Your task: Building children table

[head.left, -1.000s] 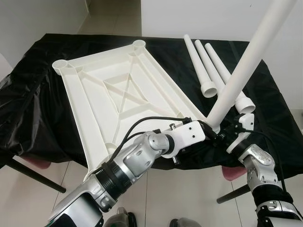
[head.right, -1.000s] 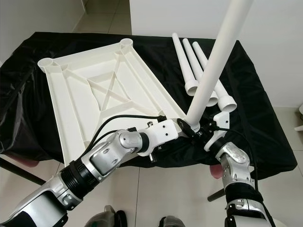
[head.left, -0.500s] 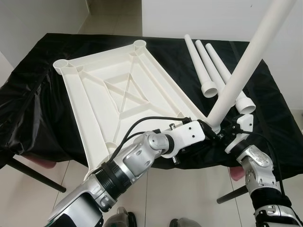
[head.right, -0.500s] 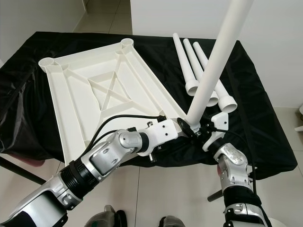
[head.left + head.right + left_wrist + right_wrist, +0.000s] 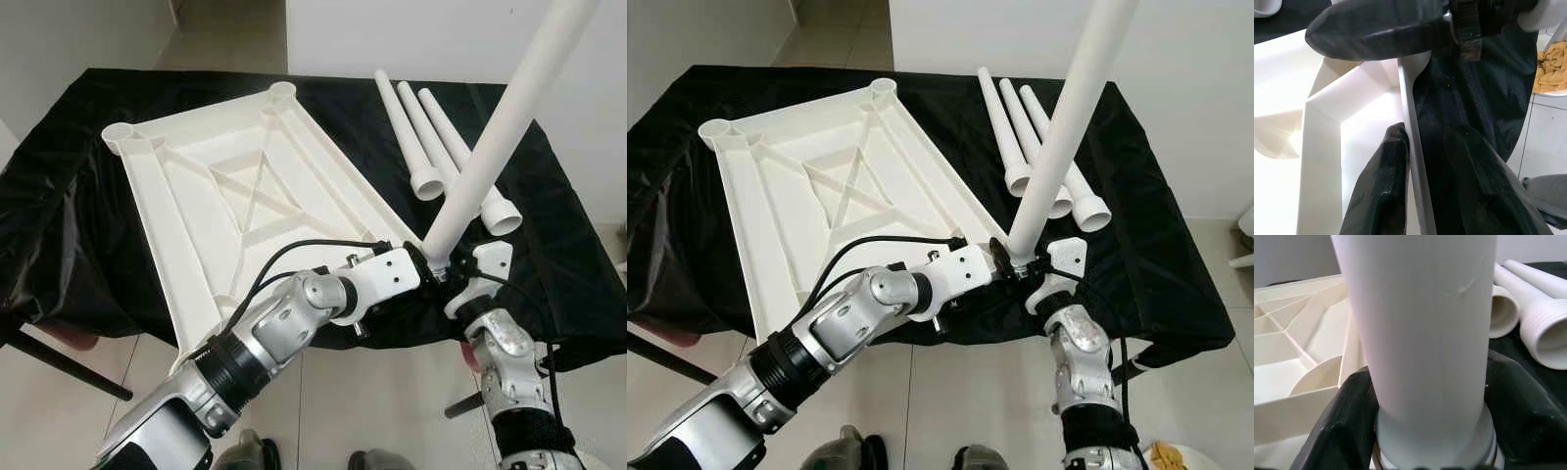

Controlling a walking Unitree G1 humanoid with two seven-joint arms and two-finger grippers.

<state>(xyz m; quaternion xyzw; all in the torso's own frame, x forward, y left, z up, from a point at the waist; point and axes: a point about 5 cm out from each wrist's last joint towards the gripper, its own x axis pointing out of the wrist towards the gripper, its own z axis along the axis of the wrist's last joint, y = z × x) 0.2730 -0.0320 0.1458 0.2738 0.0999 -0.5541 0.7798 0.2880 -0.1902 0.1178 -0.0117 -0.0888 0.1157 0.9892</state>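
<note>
The white tabletop point(image 5: 245, 196) lies upside down on the black-covered table, ribs facing up. At its near right corner a white leg point(image 5: 500, 127) rises, tilted toward the back right. My right gripper point(image 5: 453, 266) is shut on the leg's lower end; in the right wrist view the leg point(image 5: 1420, 323) sits between the black fingers point(image 5: 1342, 426). My left gripper point(image 5: 416, 262) is partly open around the tabletop's rim point(image 5: 1413, 147) right beside that corner, one finger on each side. Three spare legs point(image 5: 431, 137) lie side by side at the back right.
The black cloth point(image 5: 59, 196) hangs over the table's edges. Dark table legs point(image 5: 59, 357) slant down to the tiled floor at the near left. A yellow rag point(image 5: 1161, 455) lies in a white round container at the near right. A white wall point(image 5: 411, 29) stands behind the table.
My right arm has swung left, its wrist closer under the tabletop corner. The leg's base stays at the corner. My left gripper stays around the rim.
</note>
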